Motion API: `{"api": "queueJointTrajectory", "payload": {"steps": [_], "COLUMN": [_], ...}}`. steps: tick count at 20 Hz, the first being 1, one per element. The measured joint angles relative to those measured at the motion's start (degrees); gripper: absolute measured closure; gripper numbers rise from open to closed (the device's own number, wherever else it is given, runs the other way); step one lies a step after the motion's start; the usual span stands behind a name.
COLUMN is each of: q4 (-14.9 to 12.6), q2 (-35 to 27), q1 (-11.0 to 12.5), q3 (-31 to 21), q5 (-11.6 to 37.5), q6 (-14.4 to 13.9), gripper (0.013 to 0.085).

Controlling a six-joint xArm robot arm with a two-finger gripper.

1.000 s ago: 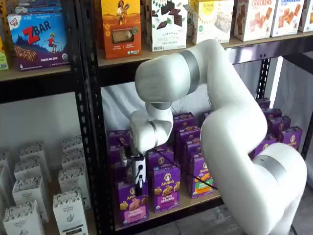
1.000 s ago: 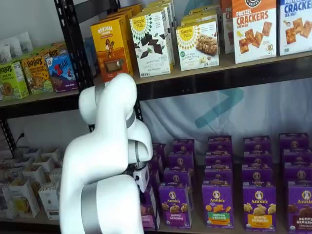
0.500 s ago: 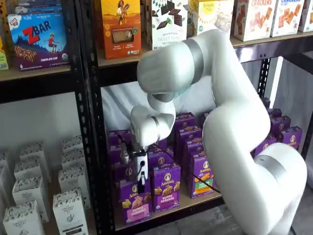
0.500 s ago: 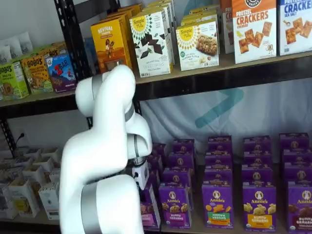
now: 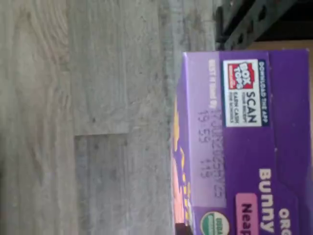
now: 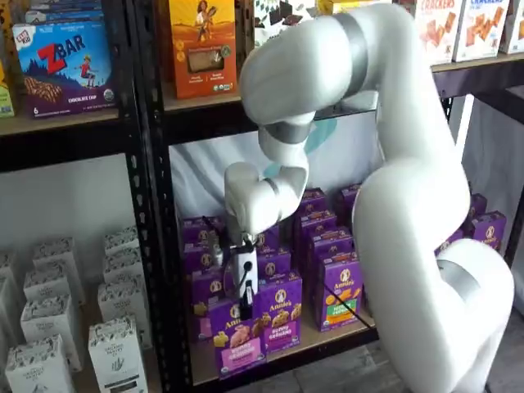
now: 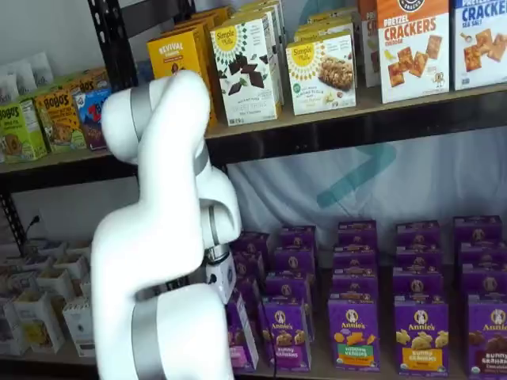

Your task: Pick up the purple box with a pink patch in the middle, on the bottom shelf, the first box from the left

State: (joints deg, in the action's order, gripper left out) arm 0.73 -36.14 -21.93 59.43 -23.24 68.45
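Observation:
The purple box (image 6: 237,345) with the pink label band hangs tilted in front of the bottom shelf (image 6: 323,337), out of its row. My gripper (image 6: 245,309) reaches down onto its top, with the black fingers closed on it. In a shelf view the box (image 7: 241,336) leans forward beside my white arm, under the gripper (image 7: 224,290). The wrist view shows the box's purple top (image 5: 249,147) close up, with a Box Tops label and a pink patch.
A like carton with a purple band (image 6: 281,316) and one with a green-orange patch (image 6: 341,291) stand right of the held box, with more rows behind. A black perforated upright (image 6: 155,246) stands to the left, white cartons (image 6: 115,348) beyond it. Grey plank floor (image 5: 98,117) lies below.
The gripper has drawn the purple box forward out of its row and to the right. The box now tilts. The arm's elbow has risen in front of the upper shelf.

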Motion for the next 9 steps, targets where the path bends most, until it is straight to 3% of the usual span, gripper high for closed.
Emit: {"api": "queueJointTrajectory", "payload": {"steps": [9], "q4": [-1.4], "q2": [17.0], "q1": [-2.1], "q3": [-14.7], "q5": [-2.6], "q6": [-3.4], "gripper": [0.065]}}
